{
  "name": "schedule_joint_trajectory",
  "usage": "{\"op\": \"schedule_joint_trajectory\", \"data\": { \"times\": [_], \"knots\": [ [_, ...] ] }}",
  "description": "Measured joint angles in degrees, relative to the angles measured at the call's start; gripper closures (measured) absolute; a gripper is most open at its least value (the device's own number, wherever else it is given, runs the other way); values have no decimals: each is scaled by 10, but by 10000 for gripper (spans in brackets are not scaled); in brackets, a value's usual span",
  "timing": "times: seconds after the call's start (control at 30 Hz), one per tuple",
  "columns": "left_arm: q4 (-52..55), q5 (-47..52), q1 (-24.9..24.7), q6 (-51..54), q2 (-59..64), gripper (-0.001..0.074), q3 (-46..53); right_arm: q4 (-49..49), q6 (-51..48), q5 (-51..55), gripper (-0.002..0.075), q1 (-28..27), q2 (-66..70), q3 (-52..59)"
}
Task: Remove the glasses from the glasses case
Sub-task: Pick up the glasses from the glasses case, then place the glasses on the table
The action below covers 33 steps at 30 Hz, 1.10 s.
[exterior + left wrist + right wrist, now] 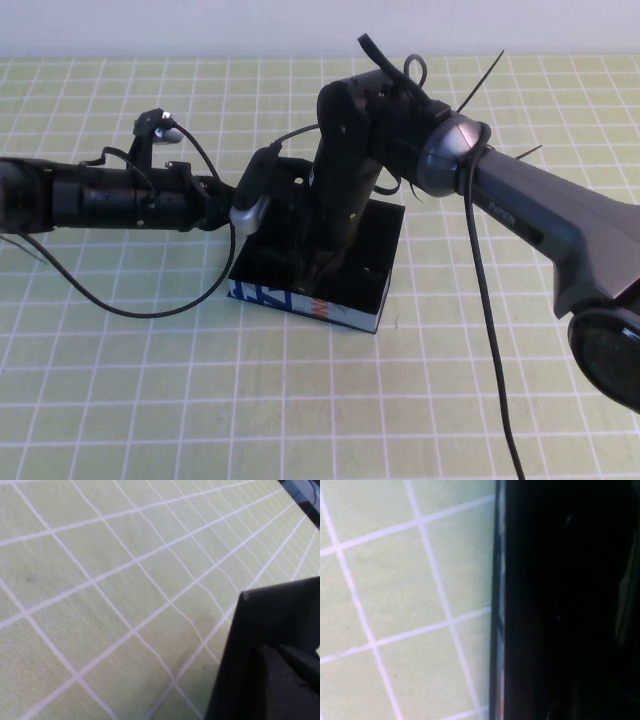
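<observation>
The glasses case is a black box at the table's middle, its white side with blue and orange marks facing me. My right gripper points straight down into the case near that front side. The right wrist view shows the mat beside the case's edge and its dark inside. My left gripper is at the case's left rear corner. A black panel of the case fills the corner of the left wrist view. The glasses are hidden in the dark inside or behind the right arm.
A green mat with a white grid covers the table. Black cables loop on the mat from the left arm, and one cable hangs from the right arm.
</observation>
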Motion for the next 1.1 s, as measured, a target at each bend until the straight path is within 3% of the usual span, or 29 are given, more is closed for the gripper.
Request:
{"op": "schedule_joint_trajectory", "data": {
  "times": [0.3, 0.57, 0.9, 1.1],
  "knots": [
    [46, 0, 4, -37, -66, 739, 0, -7, 54, 8, 672, 0, -43, -33],
    [89, -29, 18, -70, -167, 739, 7, -51, 185, 14, 673, -4, -124, -30],
    [101, -209, 18, -64, -330, 739, 146, -48, 328, 14, 673, -146, -193, 77],
    [21, -243, 18, -18, -408, 739, 230, 19, 340, -11, 673, -208, -193, 175]
  ]
}}
